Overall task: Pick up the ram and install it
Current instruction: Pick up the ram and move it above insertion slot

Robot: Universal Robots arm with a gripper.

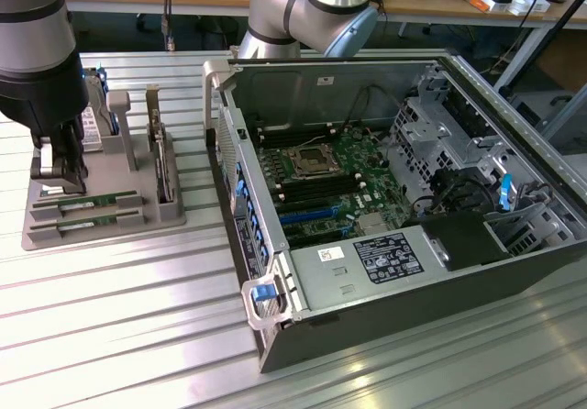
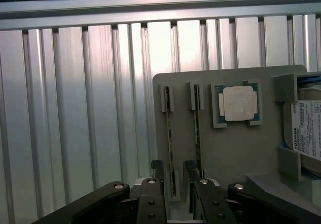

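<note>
Two ram sticks lie in slots of a grey holder (image 1: 55, 237) at the exterior view's left: one ram stick (image 1: 88, 202) and a second (image 1: 84, 222) beside it. In the wrist view they appear edge-on, as one stick (image 2: 169, 133) and the other stick (image 2: 197, 133). My gripper (image 1: 60, 187) hangs just over the holder's end. Its black fingertips (image 2: 157, 171) stand open on either side of the end of the first stick, with my gripper (image 2: 173, 170) not closed on it. The open computer case (image 1: 385, 198) holds the motherboard (image 1: 321, 184) with dark memory slots.
On the holder there is also a square silver processor chip (image 2: 239, 103), a hard drive (image 2: 307, 128) and upright cards (image 1: 161, 166). The ribbed aluminium table (image 1: 119, 326) surrounds everything. The case's wall (image 1: 229, 180) stands right beside the holder. A cluttered bench is behind.
</note>
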